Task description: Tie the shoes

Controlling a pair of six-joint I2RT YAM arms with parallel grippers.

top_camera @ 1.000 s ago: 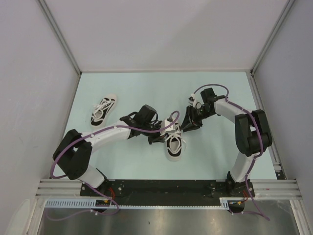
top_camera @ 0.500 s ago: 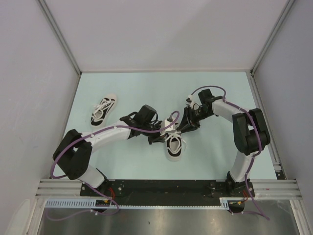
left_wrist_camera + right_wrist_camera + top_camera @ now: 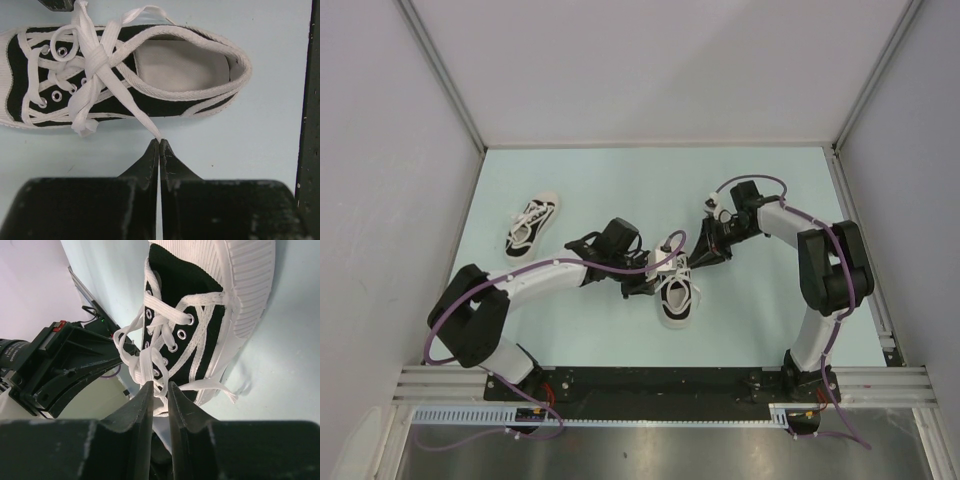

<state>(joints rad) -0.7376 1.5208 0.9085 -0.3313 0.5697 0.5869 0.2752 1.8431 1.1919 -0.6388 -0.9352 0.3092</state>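
Observation:
One of the shoes [image 3: 677, 291], black canvas with a white sole and white laces, lies in the middle of the table between both arms. In the left wrist view this shoe [image 3: 150, 102] sits upright on its sole. My left gripper [image 3: 159, 142] is shut on the end of a lace [image 3: 131, 107] that runs from a knot over the eyelets. From the shoe's right, my right gripper [image 3: 160, 386] has its fingers nearly together around a lace loop [image 3: 146, 360] above the tongue. The other shoe [image 3: 532, 222] lies apart at the left.
The pale table top [image 3: 620, 180] is walled by grey panels at the back and both sides. The left arm's wrist [image 3: 55, 360] shows just behind the shoe in the right wrist view. A metal rail [image 3: 660, 382] runs along the near edge.
The right gripper edged closer to the middle shoe and its fingers narrowed onto the lace loop. The left gripper kept its hold on the lace end and stayed put.

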